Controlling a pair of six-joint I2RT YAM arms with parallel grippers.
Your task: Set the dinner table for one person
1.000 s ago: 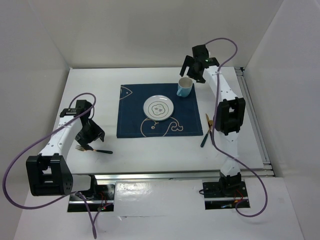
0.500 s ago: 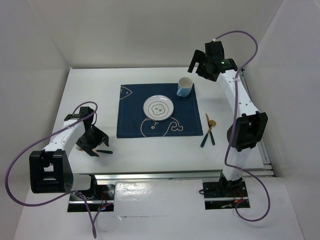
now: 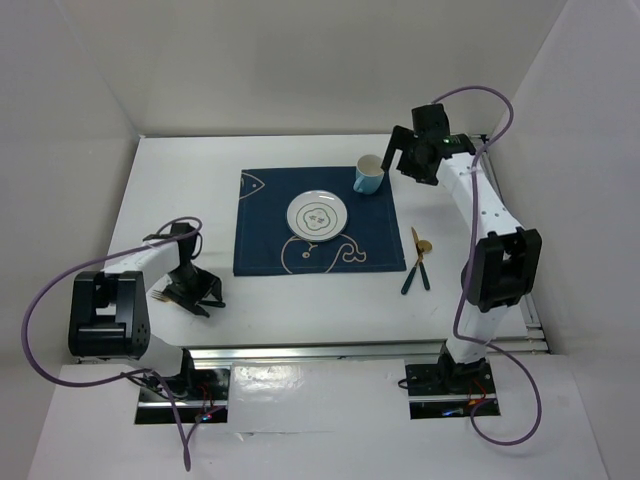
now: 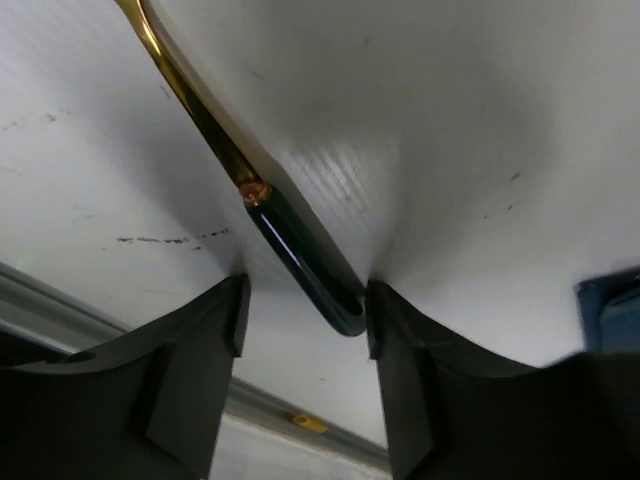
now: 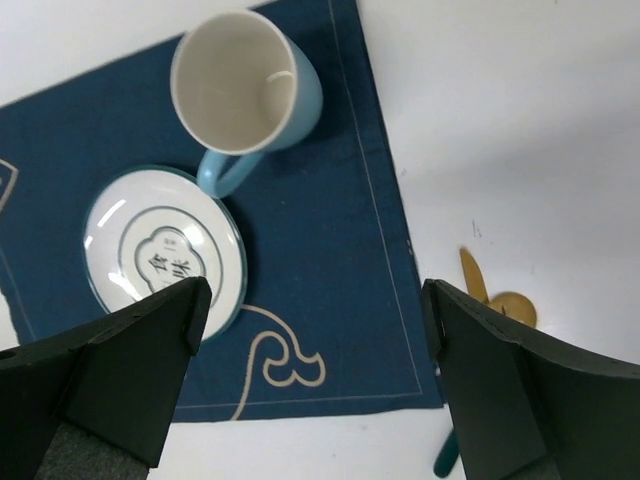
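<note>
A white dinner table (image 3: 300, 300) is filling the overhead view.
A navy placemat (image 3: 265, 235) is lying at its centre, carrying a plate (image 3: 317, 214) and a blue mug (image 3: 369, 175). The right gripper (image 5: 315, 292) is hovering to the right of the mug, spread wide and empty. The left gripper (image 4: 305, 300) is sitting unclenched near the table's front-left edge, seemingly straddling the fork (image 4: 295, 250) handle.

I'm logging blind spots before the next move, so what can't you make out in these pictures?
Fork tines: left wrist view, cut off by the top edge; from above, too small to count.
Whether the left fingers touch the fork: left wrist view, shadow hides it.
Spoon and knife handles: right wrist view, mostly behind the right fingers.
Plate print: top view, too small to read.
</note>
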